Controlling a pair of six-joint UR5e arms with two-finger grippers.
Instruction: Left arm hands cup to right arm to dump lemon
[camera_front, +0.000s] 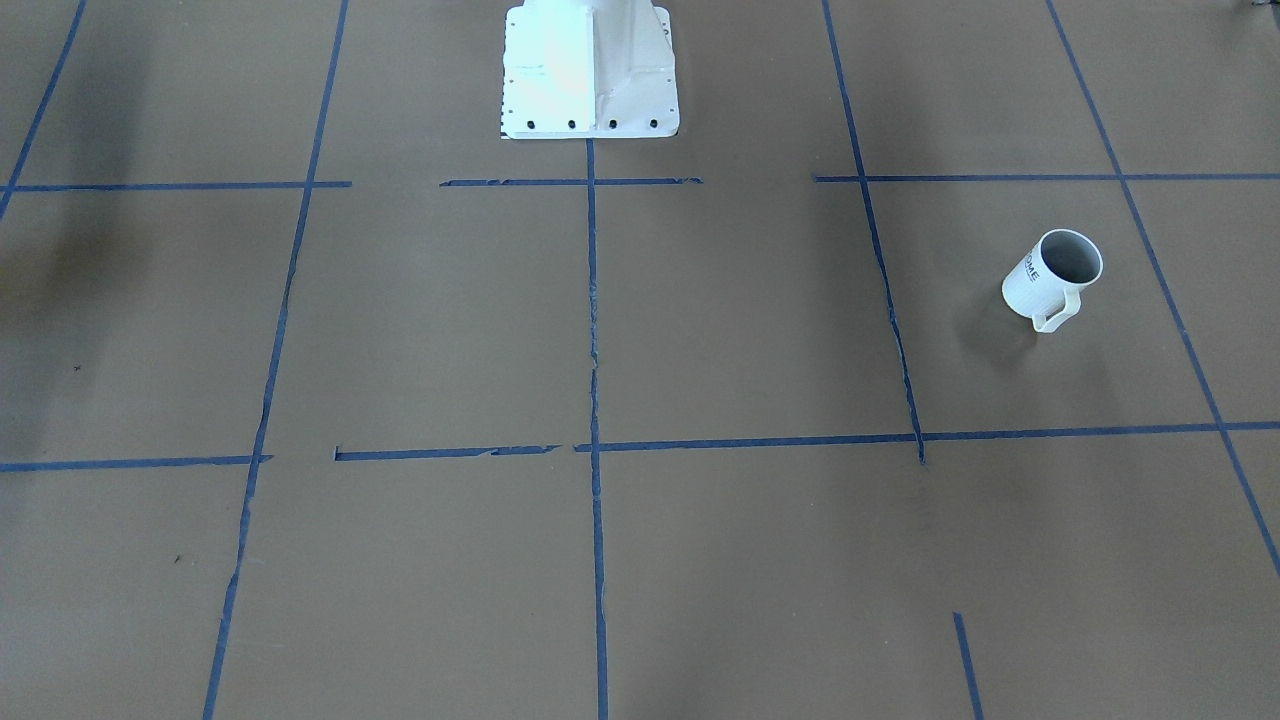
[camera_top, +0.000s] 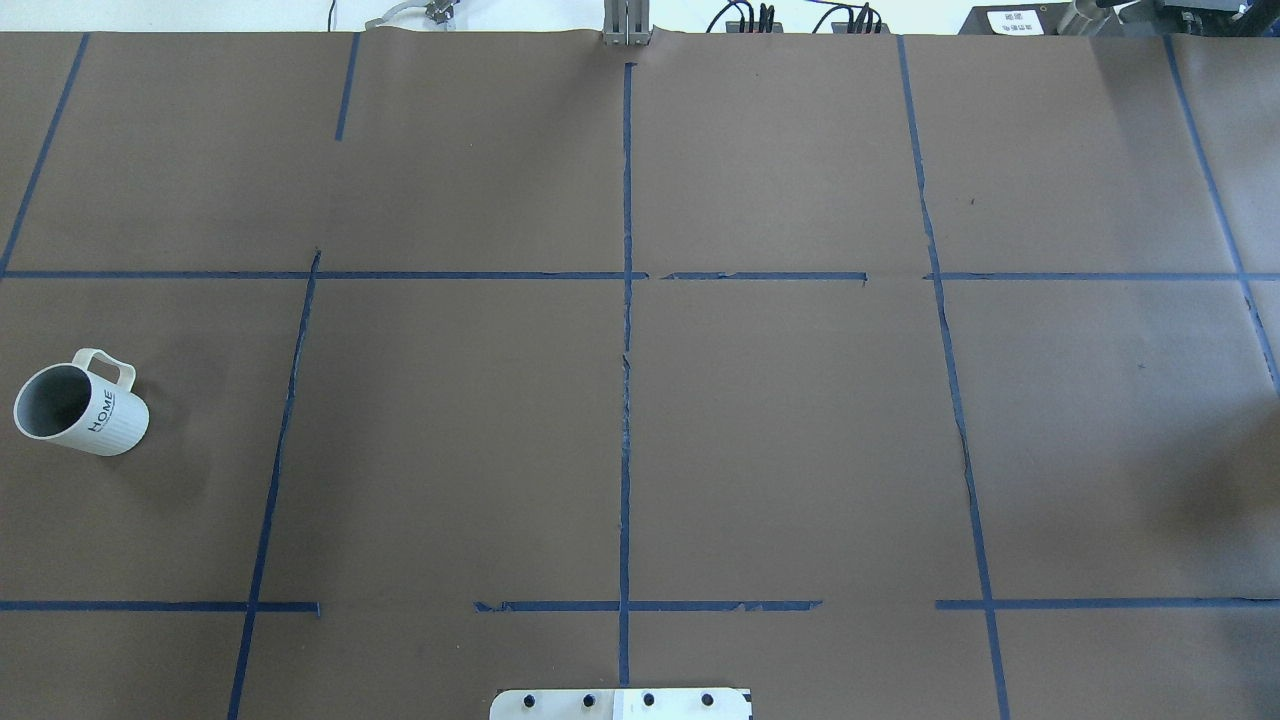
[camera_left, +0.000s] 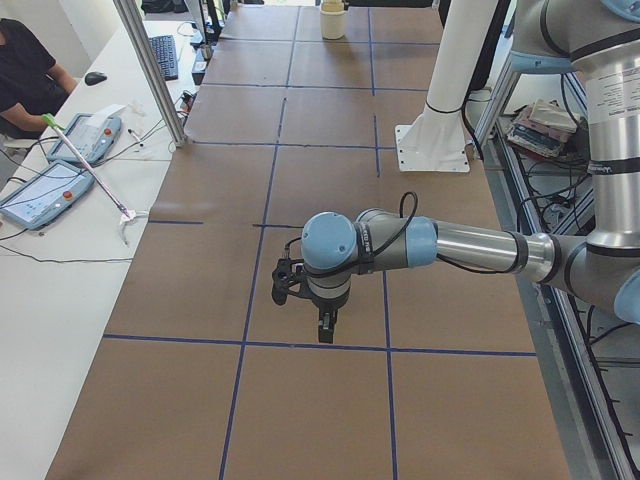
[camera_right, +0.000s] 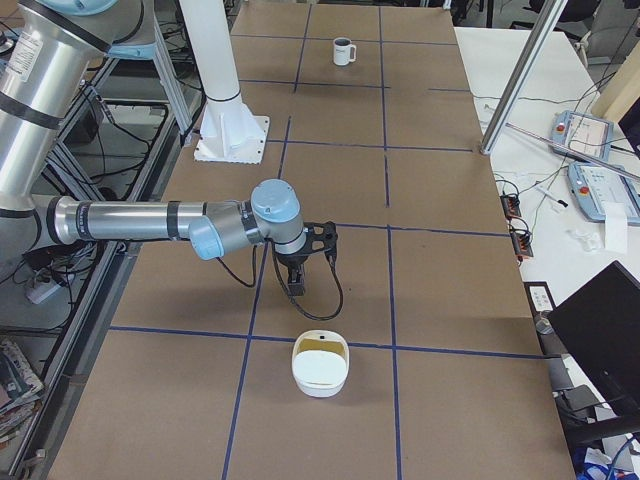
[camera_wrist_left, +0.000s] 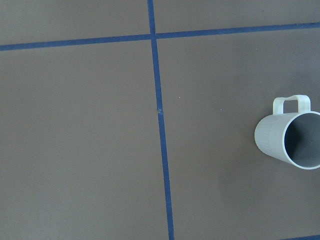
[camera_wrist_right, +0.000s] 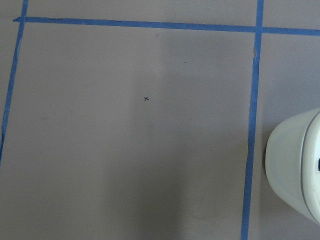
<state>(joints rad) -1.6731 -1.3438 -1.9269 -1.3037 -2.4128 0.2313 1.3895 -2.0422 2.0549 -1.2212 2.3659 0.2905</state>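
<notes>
The cup (camera_top: 80, 405) is a white mug with a grey inside and black "HOME" lettering. It stands upright on the brown table at the robot's far left and also shows as the cup (camera_front: 1052, 278), the cup (camera_right: 343, 50) and the cup (camera_wrist_left: 290, 137). The lemon is out of view; the part of the cup's inside that shows is bare grey. My left gripper (camera_left: 325, 330) hangs above the table, pointing down, with the cup at the right edge of its wrist view. My right gripper (camera_right: 294, 285) hangs over the table's other end. Whether either is open, I cannot tell.
A white container (camera_right: 320, 365) with something yellowish inside sits just beyond my right gripper, and shows as the white container (camera_wrist_right: 295, 170). The white pedestal (camera_front: 590, 70) stands at the robot's edge. A side table (camera_left: 60, 170) with pendants and a seated person (camera_left: 25, 75) runs along the far side.
</notes>
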